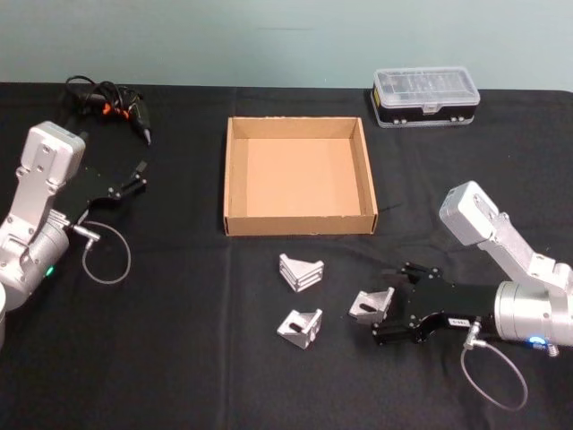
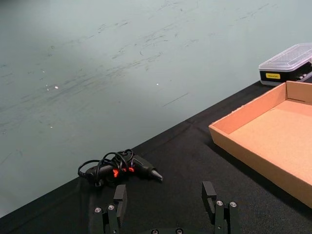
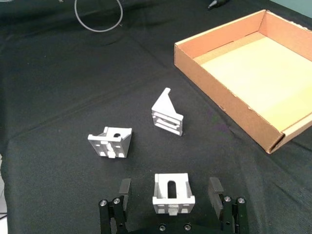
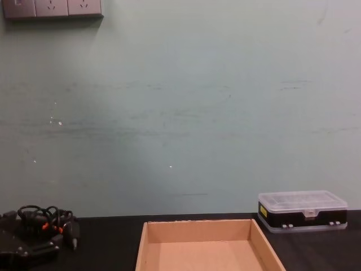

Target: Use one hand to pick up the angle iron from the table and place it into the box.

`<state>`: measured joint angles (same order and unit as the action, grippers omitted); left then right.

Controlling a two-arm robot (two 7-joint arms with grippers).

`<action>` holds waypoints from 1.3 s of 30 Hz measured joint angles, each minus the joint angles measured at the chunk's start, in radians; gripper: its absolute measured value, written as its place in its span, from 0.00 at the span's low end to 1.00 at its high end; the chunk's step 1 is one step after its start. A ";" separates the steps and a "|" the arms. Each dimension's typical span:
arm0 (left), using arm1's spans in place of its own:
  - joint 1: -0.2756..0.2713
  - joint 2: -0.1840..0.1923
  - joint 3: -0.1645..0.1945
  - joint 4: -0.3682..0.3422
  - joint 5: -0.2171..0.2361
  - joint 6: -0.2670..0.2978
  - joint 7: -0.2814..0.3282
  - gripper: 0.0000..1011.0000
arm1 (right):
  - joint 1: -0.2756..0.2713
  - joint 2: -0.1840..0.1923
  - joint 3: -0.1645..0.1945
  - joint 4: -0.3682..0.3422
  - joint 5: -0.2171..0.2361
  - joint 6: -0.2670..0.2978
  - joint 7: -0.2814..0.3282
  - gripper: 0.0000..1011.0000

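Two pincers stand spread wide, neither holding anything. At far left, the left gripper (image 2: 165, 192) hangs over the table (image 1: 179, 358) near a corded tool (image 1: 112, 103). In front of the box (image 1: 300, 224) lie an upper bracket (image 1: 301, 271) and a lower bracket (image 1: 300, 328). Right of them, the angle iron (image 1: 371, 303) rests on the table between the right gripper's (image 3: 169, 189) fingers, with gaps on both sides.

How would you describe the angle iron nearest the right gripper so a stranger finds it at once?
Find the tan cardboard box in the middle of the black table. Between it and the robot lie three silver angle irons. This angle iron is the rightmost, alone between the right gripper's open fingers.
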<state>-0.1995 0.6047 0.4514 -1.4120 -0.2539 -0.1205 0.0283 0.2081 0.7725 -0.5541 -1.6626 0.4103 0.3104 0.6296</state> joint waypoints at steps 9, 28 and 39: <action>0.000 0.000 0.000 0.000 0.000 0.000 0.000 1.00 | -0.011 0.008 0.011 -0.003 0.012 -0.006 -0.001 0.99; 0.000 0.000 0.000 0.000 0.000 0.000 0.000 1.00 | -0.015 0.002 0.008 0.006 0.012 -0.018 -0.002 0.60; 0.000 0.000 0.000 0.000 0.000 0.000 0.000 1.00 | -0.020 0.002 0.014 0.000 0.009 -0.023 -0.009 0.45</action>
<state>-0.1995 0.6047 0.4514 -1.4120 -0.2539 -0.1205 0.0283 0.1882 0.7745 -0.5402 -1.6622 0.4192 0.2875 0.6202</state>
